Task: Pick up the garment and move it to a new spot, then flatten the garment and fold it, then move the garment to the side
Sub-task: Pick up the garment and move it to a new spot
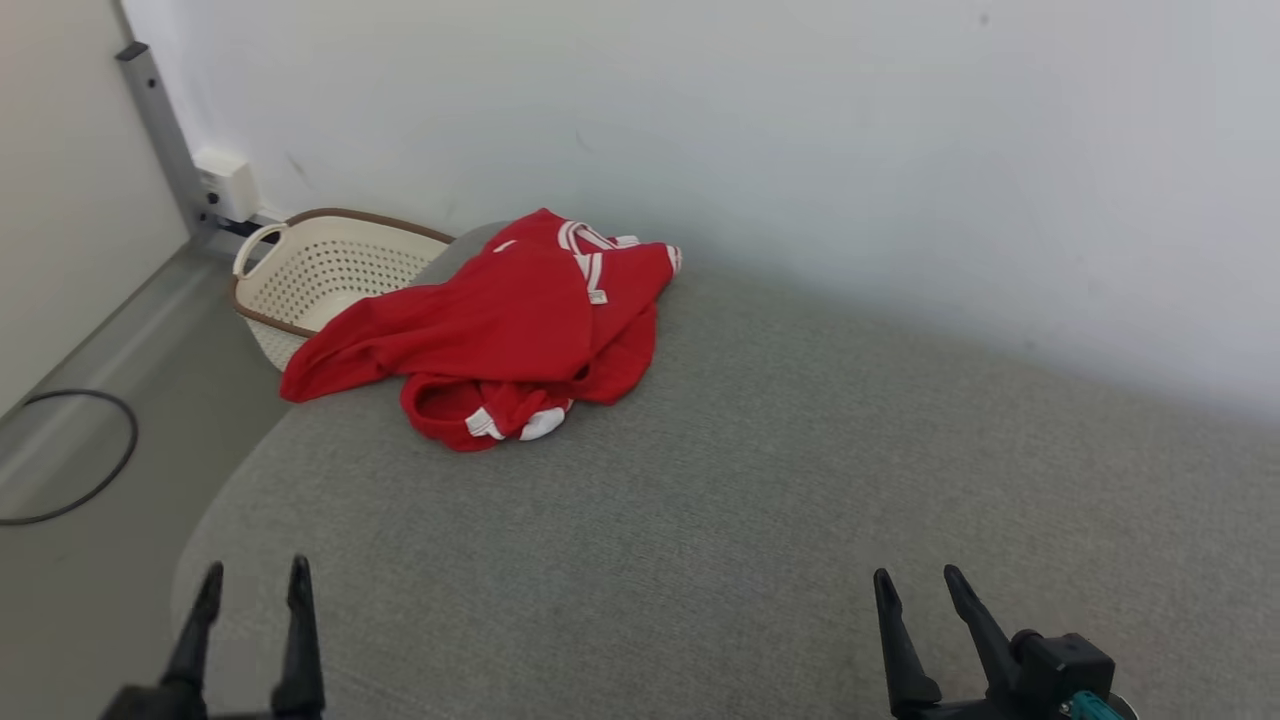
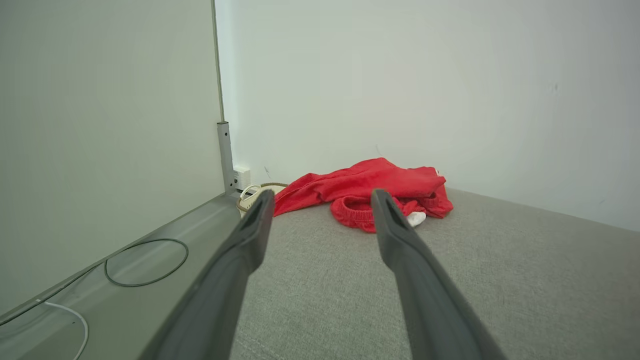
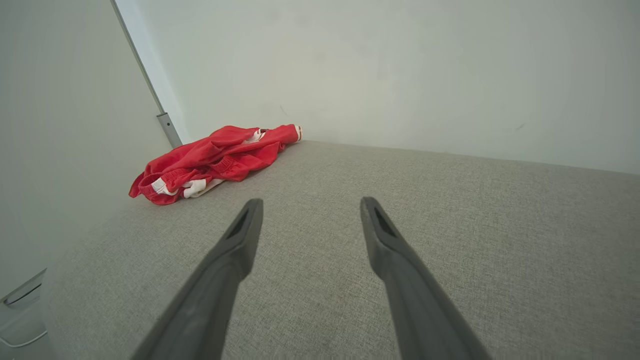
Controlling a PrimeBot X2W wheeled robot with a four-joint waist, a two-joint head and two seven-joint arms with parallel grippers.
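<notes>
The red garment (image 1: 500, 320) lies crumpled at the far left corner of the grey cushion (image 1: 760, 480), beside a basket (image 1: 330, 270) and well ahead of all the fingers. Its long axis runs crosswise to them. It sits almost straight beyond the left gripper (image 1: 255, 567) and far leftward of the right gripper (image 1: 916, 573), so the left looks nearer. Both grippers are spread wide and empty.

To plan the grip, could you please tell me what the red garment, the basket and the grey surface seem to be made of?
Red garment: soft matte knit, probably; it slumps in loose folds. Basket: cream moulded plastic, likely; wall with rows of holes, brown rim. Grey surface: woven upholstery cloth, matte; fine speckled weave.
</notes>
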